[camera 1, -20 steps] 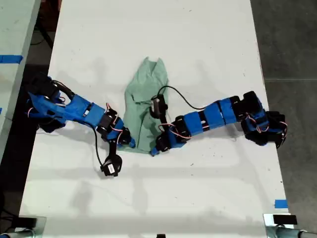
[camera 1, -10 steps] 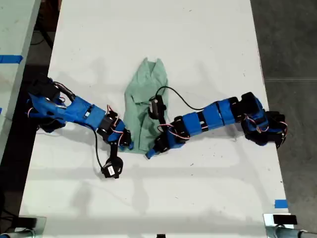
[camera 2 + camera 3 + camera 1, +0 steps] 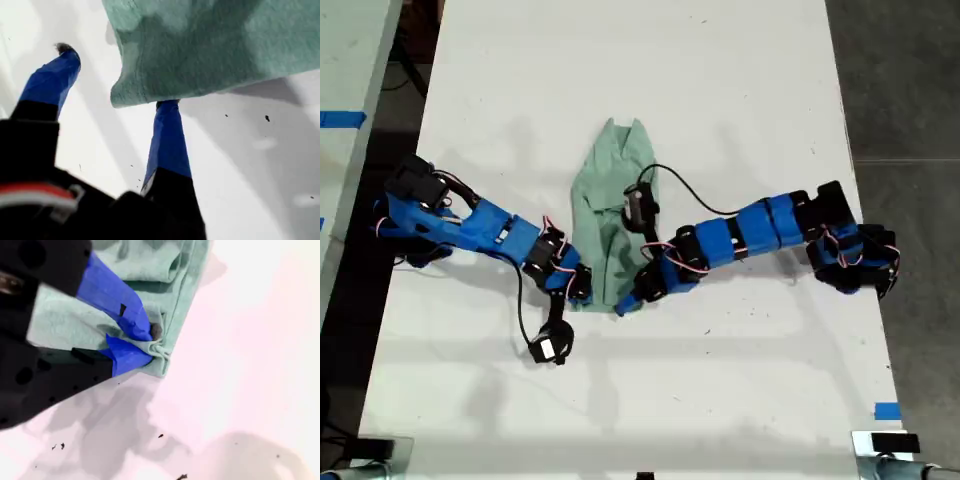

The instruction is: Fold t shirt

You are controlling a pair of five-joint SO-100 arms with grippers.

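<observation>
Clamped on the hem corner of the t shirt [image 3: 615,190], my second claw [image 3: 150,342] holds as before. My first claw [image 3: 116,77], jaws spread, has edged closer, one fingertip under the hem, mid-counter [image 3: 720,80].

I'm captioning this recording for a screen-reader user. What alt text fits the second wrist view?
My second gripper has its blue-taped fingers shut on a bunched corner of the pale mint-green t shirt, which lies wrinkled on the white table. A few dark specks dot the table.
</observation>
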